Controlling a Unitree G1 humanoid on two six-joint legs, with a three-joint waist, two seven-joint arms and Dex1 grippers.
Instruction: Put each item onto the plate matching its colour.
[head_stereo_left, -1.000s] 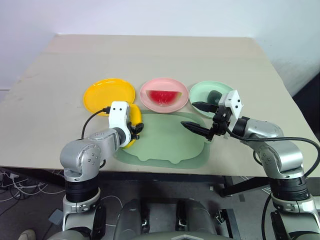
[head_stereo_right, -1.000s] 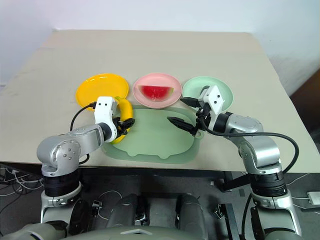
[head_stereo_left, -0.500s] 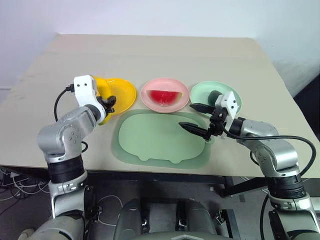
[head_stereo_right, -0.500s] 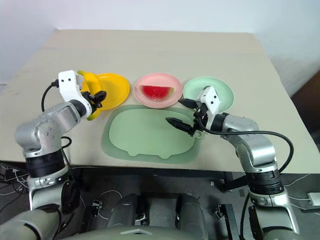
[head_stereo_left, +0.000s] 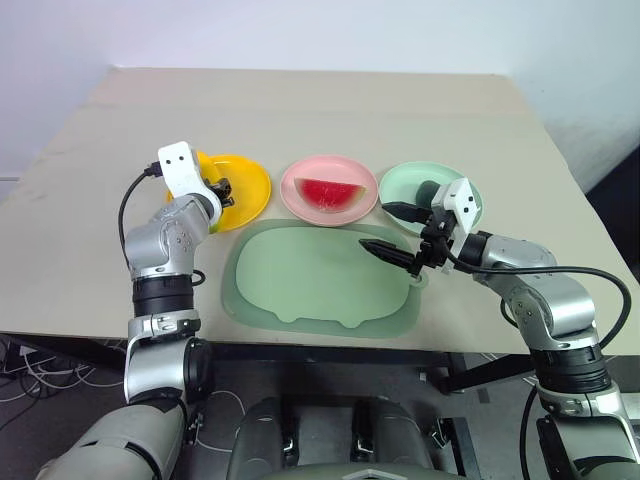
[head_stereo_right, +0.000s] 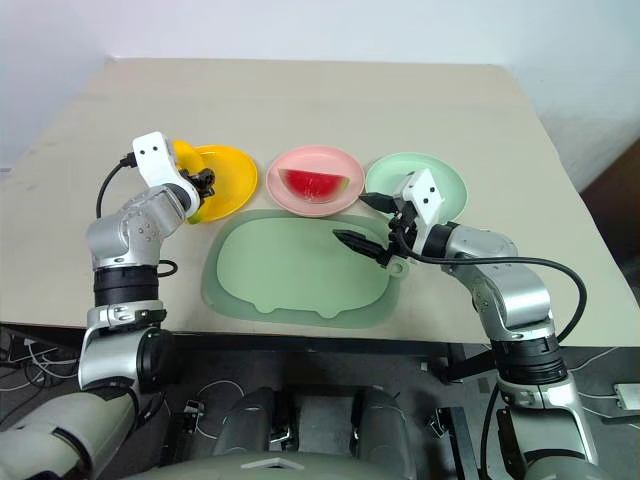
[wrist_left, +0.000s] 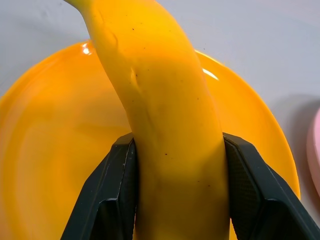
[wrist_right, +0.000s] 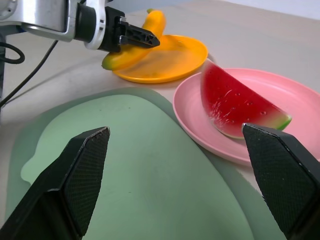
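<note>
2 of 3 items already sit on matching plates: the watermelon (head_stereo_left: 329, 191) lies on the pink plate (head_stereo_left: 300, 205), and the avocado (head_stereo_left: 429, 189) rests on the green plate (head_stereo_left: 398, 185), just behind the right claw (head_stereo_left: 392, 230). That claw stands wide and empty, hovering over the far right corner of the mat (head_stereo_left: 300, 290), with the watermelon just ahead of its fingers in the right wrist view.

The banana (wrist_left: 160, 115) is the 1 item left. The left claw (head_stereo_left: 222, 195) is clamped on it across the middle, both fingers (wrist_left: 112, 190) pressed to its sides. The yellow plate (wrist_left: 45, 150) lies directly under and ahead of the claw; the banana's far end reaches out over the plate's far rim. From the right wrist view the banana looks to be held above the plate's edge, not lying on it, though whether any part touches the plate I cannot tell.

My judgement: the task is near its end. What remains is to lower the banana onto the yellow plate, part the left fingers and draw the arm away. The mat itself carries nothing.
</note>
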